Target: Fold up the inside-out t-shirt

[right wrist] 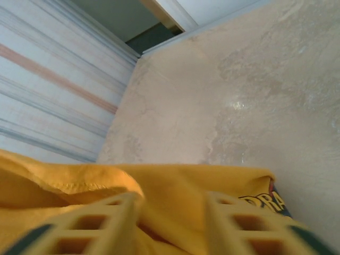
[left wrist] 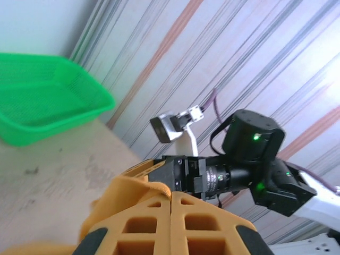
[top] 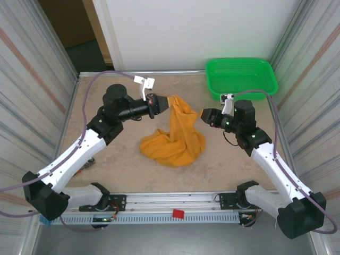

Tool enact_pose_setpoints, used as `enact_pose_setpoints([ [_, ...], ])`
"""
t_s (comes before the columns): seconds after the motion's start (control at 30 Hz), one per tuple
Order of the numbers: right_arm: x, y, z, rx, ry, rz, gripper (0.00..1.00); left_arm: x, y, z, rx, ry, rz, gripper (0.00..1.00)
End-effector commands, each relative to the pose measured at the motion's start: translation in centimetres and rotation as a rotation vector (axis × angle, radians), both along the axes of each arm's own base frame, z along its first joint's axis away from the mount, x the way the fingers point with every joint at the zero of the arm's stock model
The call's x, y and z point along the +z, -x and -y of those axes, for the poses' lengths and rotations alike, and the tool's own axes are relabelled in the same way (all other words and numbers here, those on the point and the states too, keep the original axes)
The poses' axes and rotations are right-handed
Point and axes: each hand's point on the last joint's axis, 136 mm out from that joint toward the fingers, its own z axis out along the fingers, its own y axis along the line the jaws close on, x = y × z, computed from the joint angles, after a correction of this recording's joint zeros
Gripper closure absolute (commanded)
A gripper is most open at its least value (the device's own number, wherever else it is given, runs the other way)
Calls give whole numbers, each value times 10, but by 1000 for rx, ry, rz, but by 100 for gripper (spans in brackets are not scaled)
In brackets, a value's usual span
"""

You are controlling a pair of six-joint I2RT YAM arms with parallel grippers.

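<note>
Left gripper (top: 166,103) is clamped shut on a top corner of the t-shirt (top: 178,139), holding that corner up off the table (top: 117,159). Left wrist view confirms it: the fingers (left wrist: 159,210) are pressed together with no gap, and orange cloth is bunched against their left side

Right gripper (top: 203,113) is at the shirt's right edge, lower than the left one. From above I can't tell whether its tips touch the cloth or sit just beside it. In the right wrist view the jaws are partway apart, the fingers (right wrist: 114,223) stand either side of a clear gap, and cloth lies in and below that gap. It doesn't look pinched, so no grip there. A bit of dark-and-white lettering (right wrist: 265,201) shows on the cloth just right of the right-hand finger

Shirt position: middle of the table, between the two arms. It hangs from the left gripper as a narrow drape, then widens into a crumpled heap resting on the table. The heap spreads to the left of the drape and toward the near edge

Green basket (top: 241,77) sits in the far right corner, well apart from the shirt. The left wrist camera looks across at the right arm (left wrist: 249,159), which has green lights lit. A small red thing (top: 178,214) sits on the rail at the near edge, between the two bases
</note>
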Motion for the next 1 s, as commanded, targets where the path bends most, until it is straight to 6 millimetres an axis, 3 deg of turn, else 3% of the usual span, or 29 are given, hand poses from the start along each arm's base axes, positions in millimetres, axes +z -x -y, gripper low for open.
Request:
enact_pose_setpoints([
  [0.0,41,8,7,-2,27,116,40,7,9,4,-102,64,-6,100],
  [0.1,59,21,6,37,22,158,41,9,16,10,-159,76,21,100],
  [0.27,74,40,-26,209,4,216,47,11,23,15,-206,61,60,100],
  [0.4,81,49,-54,340,0,270,38,10,25,18,-233,61,51,100],
  [0.57,37,36,-81,434,35,160,37,9,21,17,-202,62,54,100],
  [0.6,28,38,-85,452,38,144,56,9,18,15,-180,62,54,100],
  [0.63,20,39,-87,450,54,129,88,8,14,12,-151,60,48,100],
  [0.67,14,39,-85,432,68,124,100,6,10,10,-124,54,40,100],
  [0.77,21,37,-62,294,82,172,100,-2,0,-1,-42,47,26,100],
  [0.9,75,54,-24,119,49,369,100,-10,-6,-13,11,57,21,100],
  [0.97,92,64,-9,50,17,427,100,-11,-5,-14,10,64,33,100],
])
